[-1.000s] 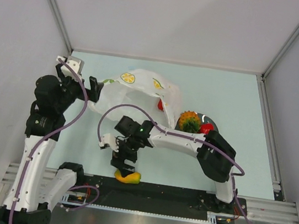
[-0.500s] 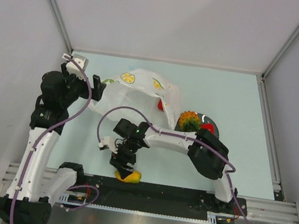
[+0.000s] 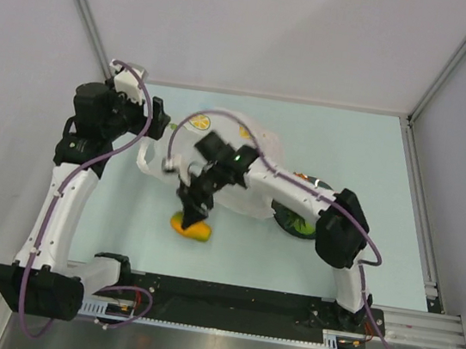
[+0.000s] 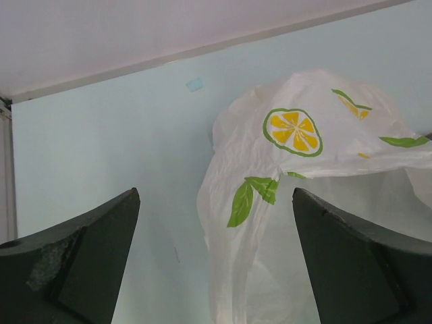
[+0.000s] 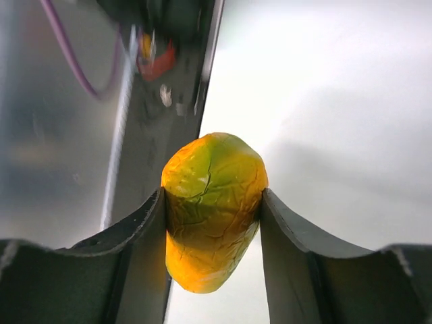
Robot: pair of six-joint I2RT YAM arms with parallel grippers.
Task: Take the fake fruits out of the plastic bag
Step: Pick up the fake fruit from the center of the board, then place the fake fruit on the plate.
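- The right arm is reaching from its base at the near right, bending at the elbow and stretching leftward across the middle of the desk [image 3: 365, 158].
- Its wrist is tipping slantwise down, so the right hand [image 3: 195, 213] is pointing at the desk surface, toward the near edge.
- The right hand is pinching the yellow-orange mango [image 5: 212, 216]. In the wrist view both dark fingers [image 5: 138, 233] are pressing against the sides of the fruit, with its rounded end sticking out past the fingertips.
- In the top view the mango is showing just below the right hand, near the middle of the desk and on the near side of the bag. It is not touching the surface but hanging clear above it.
- The left arm is standing tall along the left side, its upper joints folding over so that the left hand [image 3: 159, 121] is facing rightward toward the bag.
- The left hand is spread wide and gripping nothing. Its two fingers [image 4: 81, 263] are framing the view, and only the bag and bare desk are showing between them.
- The plastic bag [image 4: 317, 169] is lying crumpled toward the far left-centre of the desk, showing a citrus slice and green leaves. The right forearm is crossing over much of it.
- A dark plate [image 3: 282, 212] is peeking out from beneath the right forearm, with a green fake fruit [image 3: 301, 227] on it.
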